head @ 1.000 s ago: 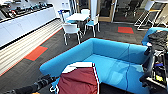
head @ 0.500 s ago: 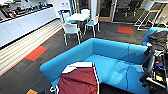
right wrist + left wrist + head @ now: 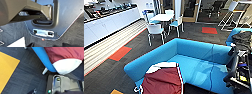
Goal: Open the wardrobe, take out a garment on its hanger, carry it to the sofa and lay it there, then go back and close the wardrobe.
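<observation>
The maroon garment (image 3: 162, 81) with white sleeves lies spread on the near end of the bright blue sofa (image 3: 194, 65), and the hanger is hidden by it. In the left wrist view the garment (image 3: 62, 53) hangs over the sofa's edge (image 3: 42, 58), with a white sleeve (image 3: 66, 65) drooping near a sofa leg (image 3: 44, 71) and my own base (image 3: 62, 83). A pile of black gear lies at the right of the head view, beside the sofa's far end.
A white table (image 3: 162, 17) with white chairs (image 3: 155, 28) stands behind the sofa. A long white counter (image 3: 106, 22) runs along the left. Another blue seat holds a dark cloth (image 3: 242, 38) at the right. Dark carpet has orange (image 3: 120, 53) and yellow (image 3: 6, 69) tiles.
The whole head picture sits where it did, so the camera has not moved. The garment lies still on the sofa.
</observation>
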### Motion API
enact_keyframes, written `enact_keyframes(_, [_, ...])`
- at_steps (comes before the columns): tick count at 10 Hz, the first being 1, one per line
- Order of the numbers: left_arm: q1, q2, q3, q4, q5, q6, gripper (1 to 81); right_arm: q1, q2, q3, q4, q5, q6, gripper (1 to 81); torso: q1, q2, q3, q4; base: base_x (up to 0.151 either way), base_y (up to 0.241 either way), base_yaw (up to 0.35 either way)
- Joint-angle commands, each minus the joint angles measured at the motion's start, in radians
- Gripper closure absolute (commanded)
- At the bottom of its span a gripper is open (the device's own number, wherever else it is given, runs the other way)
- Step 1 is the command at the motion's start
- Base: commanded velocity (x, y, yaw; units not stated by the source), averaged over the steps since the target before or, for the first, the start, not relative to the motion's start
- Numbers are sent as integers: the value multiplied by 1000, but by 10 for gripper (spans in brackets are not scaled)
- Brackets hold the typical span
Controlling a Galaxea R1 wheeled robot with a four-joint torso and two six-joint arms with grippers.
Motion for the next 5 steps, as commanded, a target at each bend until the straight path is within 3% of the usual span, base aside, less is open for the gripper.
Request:
enact_keyframes(1, [170, 41, -86, 251, -220, 19, 10, -5, 10, 6, -3, -60, 4, 10, 0, 0, 0, 0, 0, 0, 0])
enact_keyframes(3, [237, 104, -92, 251, -208, 17, 10, -2, 12, -6, -3, -60, 4, 10, -1, 0, 1, 0, 0, 0, 0])
enact_keyframes(4, [256, 138, -110, 250, -200, 17, 10, -2, 15, -11, -5, -60, 4, 10, -1, -1, 1, -27, 0, 0, 0])
enact_keyframes(5, [270, 172, -142, 250, -200, 19, 10, -2, 15, -11, -5, -60, 4, 10, -1, -1, 2, -97, 0, 0, 0])
